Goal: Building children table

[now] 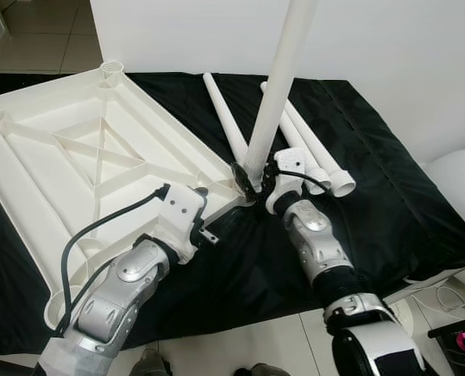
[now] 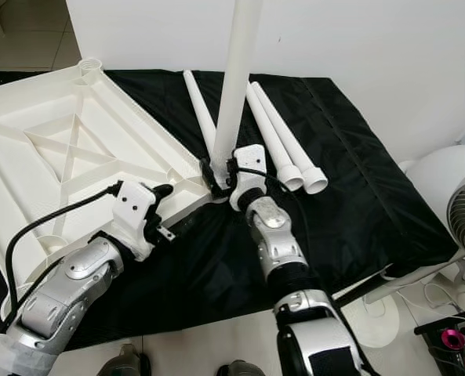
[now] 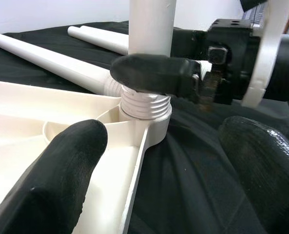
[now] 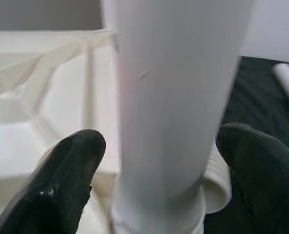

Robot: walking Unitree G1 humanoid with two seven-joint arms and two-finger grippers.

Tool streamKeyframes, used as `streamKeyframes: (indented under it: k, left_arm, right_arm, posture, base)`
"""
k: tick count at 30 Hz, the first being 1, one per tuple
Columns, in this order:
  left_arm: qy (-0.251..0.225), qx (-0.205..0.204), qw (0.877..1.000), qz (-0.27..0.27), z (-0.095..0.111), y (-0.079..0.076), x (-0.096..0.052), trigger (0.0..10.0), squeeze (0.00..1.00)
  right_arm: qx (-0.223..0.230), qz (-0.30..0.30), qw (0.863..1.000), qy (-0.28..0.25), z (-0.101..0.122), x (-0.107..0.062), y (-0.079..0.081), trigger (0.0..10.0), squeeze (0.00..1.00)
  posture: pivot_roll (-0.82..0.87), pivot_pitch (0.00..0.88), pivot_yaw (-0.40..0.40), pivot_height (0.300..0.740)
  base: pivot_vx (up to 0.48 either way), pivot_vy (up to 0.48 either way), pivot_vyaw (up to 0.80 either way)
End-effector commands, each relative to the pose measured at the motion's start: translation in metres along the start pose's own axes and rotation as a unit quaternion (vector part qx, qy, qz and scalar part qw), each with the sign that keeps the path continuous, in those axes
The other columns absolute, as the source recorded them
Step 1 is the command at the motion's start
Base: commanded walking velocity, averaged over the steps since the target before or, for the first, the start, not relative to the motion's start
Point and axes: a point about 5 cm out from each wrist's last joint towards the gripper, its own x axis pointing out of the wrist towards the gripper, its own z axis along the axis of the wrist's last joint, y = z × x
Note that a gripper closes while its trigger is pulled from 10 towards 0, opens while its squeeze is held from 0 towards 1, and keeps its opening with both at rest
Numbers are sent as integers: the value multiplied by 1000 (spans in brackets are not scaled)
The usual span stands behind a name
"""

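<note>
You saw the white tabletop (image 1: 75, 164) lying underside up on the black cloth (image 1: 357, 180). 1 table leg (image 1: 275, 94) stood upright with its threaded end in the corner socket (image 3: 144, 109) nearest the robot's right. The right gripper (image 1: 252, 182) sat at the leg's base, fingers (image 4: 61, 180) spread to either side of the leg. The left gripper (image 1: 210, 233) hovered just beside that corner, fingers (image 3: 61, 170) apart, holding nothing. 3 spare legs (image 1: 310, 149) lay on the cloth behind.
</note>
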Motion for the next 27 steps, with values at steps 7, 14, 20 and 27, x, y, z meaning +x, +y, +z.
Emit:
streamKeyframes:
  k: [7, 14, 20, 27]
  left_arm:
    - [-1, 0, 999, -51, 2, -13, 2, 10000, 0]
    - [1, 0, 999, -54, 2, -16, 1, 10000, 0]
    - [0, 1, 999, -52, 3, -16, 1, 10000, 0]
    - [0, 2, 999, -49, 3, -14, 0, 10000, 0]
  right_arm:
    - [-40, 134, 989, 38, -3, 8, -1, 10000, 0]
    - [-47, 149, 985, 69, -6, 14, -3, 10000, 0]
    - [-38, 141, 985, 89, -12, 14, -4, 2392, 0]
    - [-24, 140, 985, 92, -17, 12, -5, 0, 0]
  posture:
    - [53, 38, -119, 740]
    - [75, 26, -125, 740]
    - [85, 23, -128, 740]
    - [87, 23, -126, 740]
  base:
    - [0, 0, 0]
    - [0, 0, 0]
    - [0, 0, 0]
    - [0, 0, 0]
